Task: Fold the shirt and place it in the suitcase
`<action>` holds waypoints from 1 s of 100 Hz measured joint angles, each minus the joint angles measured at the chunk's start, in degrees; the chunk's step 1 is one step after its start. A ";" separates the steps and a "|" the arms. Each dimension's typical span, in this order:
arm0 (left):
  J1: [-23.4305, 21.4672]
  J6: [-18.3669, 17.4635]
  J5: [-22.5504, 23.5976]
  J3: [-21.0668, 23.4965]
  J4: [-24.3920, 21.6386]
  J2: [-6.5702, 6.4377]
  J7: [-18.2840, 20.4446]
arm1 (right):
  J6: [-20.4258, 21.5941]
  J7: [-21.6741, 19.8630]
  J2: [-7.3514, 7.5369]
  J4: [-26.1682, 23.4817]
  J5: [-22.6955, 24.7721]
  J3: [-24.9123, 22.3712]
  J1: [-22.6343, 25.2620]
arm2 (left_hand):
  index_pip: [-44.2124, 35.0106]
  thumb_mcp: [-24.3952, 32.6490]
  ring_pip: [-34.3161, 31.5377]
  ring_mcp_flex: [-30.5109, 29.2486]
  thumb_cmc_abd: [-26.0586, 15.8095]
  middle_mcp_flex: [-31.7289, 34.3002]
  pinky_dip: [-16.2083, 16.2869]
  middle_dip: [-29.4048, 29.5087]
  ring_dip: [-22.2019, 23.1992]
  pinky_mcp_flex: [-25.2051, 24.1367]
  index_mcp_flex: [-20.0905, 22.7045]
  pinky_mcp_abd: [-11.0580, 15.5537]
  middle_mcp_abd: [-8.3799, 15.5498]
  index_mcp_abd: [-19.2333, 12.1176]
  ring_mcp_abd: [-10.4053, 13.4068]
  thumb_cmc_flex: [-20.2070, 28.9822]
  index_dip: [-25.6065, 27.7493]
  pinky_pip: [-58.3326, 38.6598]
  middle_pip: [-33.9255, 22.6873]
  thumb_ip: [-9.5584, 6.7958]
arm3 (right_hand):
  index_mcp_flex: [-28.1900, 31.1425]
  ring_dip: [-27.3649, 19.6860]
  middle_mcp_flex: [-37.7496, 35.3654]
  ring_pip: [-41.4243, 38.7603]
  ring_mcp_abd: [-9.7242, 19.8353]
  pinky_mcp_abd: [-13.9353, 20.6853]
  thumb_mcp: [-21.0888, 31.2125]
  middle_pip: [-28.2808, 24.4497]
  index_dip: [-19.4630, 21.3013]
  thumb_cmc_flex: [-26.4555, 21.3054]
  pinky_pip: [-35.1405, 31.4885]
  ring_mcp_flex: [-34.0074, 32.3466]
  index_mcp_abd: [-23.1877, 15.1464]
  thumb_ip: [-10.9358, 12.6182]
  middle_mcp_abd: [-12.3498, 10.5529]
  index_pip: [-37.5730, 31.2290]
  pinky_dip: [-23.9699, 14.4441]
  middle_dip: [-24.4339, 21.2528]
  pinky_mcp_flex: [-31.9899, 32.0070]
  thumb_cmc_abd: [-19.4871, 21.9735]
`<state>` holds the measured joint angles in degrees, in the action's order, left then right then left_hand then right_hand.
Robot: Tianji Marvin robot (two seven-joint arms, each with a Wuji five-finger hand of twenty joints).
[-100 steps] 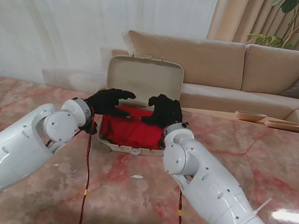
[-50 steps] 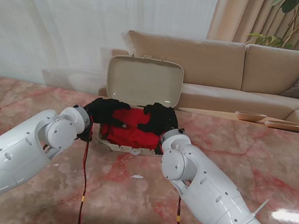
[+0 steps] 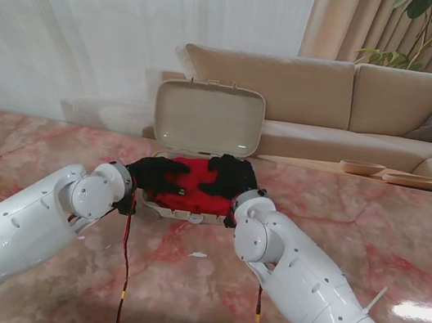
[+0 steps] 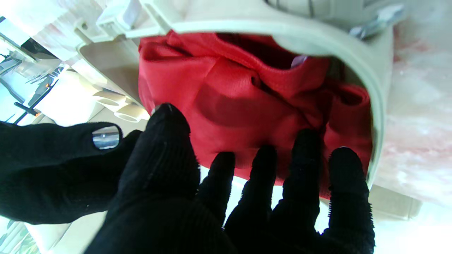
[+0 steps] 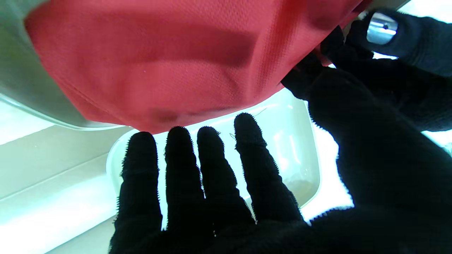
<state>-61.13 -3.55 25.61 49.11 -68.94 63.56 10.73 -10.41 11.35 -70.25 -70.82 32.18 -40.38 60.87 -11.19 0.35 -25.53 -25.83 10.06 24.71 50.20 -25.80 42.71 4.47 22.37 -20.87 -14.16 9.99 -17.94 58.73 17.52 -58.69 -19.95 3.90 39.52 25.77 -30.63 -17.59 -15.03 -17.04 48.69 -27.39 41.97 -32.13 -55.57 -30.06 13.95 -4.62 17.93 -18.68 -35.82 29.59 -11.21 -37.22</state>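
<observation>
**Both Hands on the Red Shirt in the Case**

While the case (image 3: 206, 122) sits open on the pink stone desk (image 3: 354, 226), the red shirt (image 3: 191, 186) lies bunched inside its lower half. Its lid stands up, on the side farther from me.

Both hands wear black gloves. My left hand (image 3: 156, 175) rests on the left part of the shirt, palm down. In the left wrist view its fingers (image 4: 303, 158) are spread and lie flat against the cloth. It does not pinch or grab the shirt; it stays flat and released.

My right hand (image 3: 228, 176) rests on the right part of the shirt, just beside the left one. In the right wrist view its fingers (image 5: 208, 158) are straight and a little apart, near the edge of the cloth. It grabs nothing either.

The shirt is lumpy, with deep folds, and it fills most of the case. A sofa (image 3: 334, 98) stands behind the desk. A shallow bowl (image 3: 362, 167) lies on the far right.
</observation>
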 measured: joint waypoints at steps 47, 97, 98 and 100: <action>-1.98 0.18 -0.81 3.33 -2.18 0.45 0.87 | 0.32 -0.60 0.10 0.25 -0.51 -1.33 0.95 | -0.69 -0.01 0.00 0.00 -1.13 0.00 -0.14 0.00 0.00 -0.04 0.19 0.62 -0.07 0.38 -0.02 0.00 0.76 0.00 0.00 0.00 | 0.00 0.00 -0.23 0.00 0.00 0.00 -1.31 -0.03 0.01 0.00 0.01 0.00 0.00 0.60 0.00 -0.05 0.69 0.00 0.06 2.13; -14.55 7.28 3.85 17.67 -19.35 -0.31 0.32 | 0.09 -0.89 1.92 -5.03 3.69 -9.19 5.49 | -0.90 -0.01 0.00 0.00 -1.16 0.04 -0.15 0.00 0.00 -0.01 1.59 0.56 -0.17 0.38 -0.05 0.00 1.12 0.00 0.00 0.00 | 0.54 0.00 -1.52 0.00 0.00 0.00 -3.88 -0.06 0.01 0.00 0.03 -0.05 -0.18 0.60 -0.08 -0.79 0.70 0.01 0.07 5.65; -14.89 7.51 4.07 18.00 -19.67 -0.34 0.43 | 0.06 -0.91 1.96 -5.05 3.77 -9.36 5.57 | -0.90 -0.01 0.00 0.00 -1.35 0.04 -0.15 0.00 0.00 -0.01 1.59 0.56 -0.44 0.38 -0.10 0.00 1.12 0.00 0.00 0.00 | 0.54 0.00 -1.52 0.00 0.00 0.00 -3.89 -0.06 0.01 0.00 0.03 -0.05 -0.18 0.60 -0.08 -0.79 0.70 0.01 0.07 5.69; -15.52 7.93 4.40 18.58 -20.28 -0.41 0.61 | -0.01 -0.92 2.05 -5.10 3.92 -9.68 5.72 | -0.90 -0.01 0.00 0.00 -1.79 0.04 -0.15 0.00 0.00 -0.01 1.62 0.56 -0.69 0.38 -0.15 0.00 1.12 0.00 0.00 0.00 | 0.54 0.00 -1.52 0.00 0.00 0.00 -4.36 -0.05 0.01 0.00 0.03 -0.05 -0.18 0.60 -0.08 -0.79 0.71 0.01 0.07 5.74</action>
<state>-76.65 4.38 30.02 67.68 -89.22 63.15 11.34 -10.42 10.42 -68.20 -75.92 36.10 -50.05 66.58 -12.09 0.34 -25.53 -25.83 8.28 24.75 50.05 -25.79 42.71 4.46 23.99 -20.31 -14.86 10.37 -18.10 58.73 18.64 -58.69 -19.95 3.90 40.06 25.77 -32.15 -17.59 -15.03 -17.04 44.33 -27.45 41.97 -32.13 -55.54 -30.11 13.77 -4.02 17.85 -19.46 -35.11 29.59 -11.14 -31.48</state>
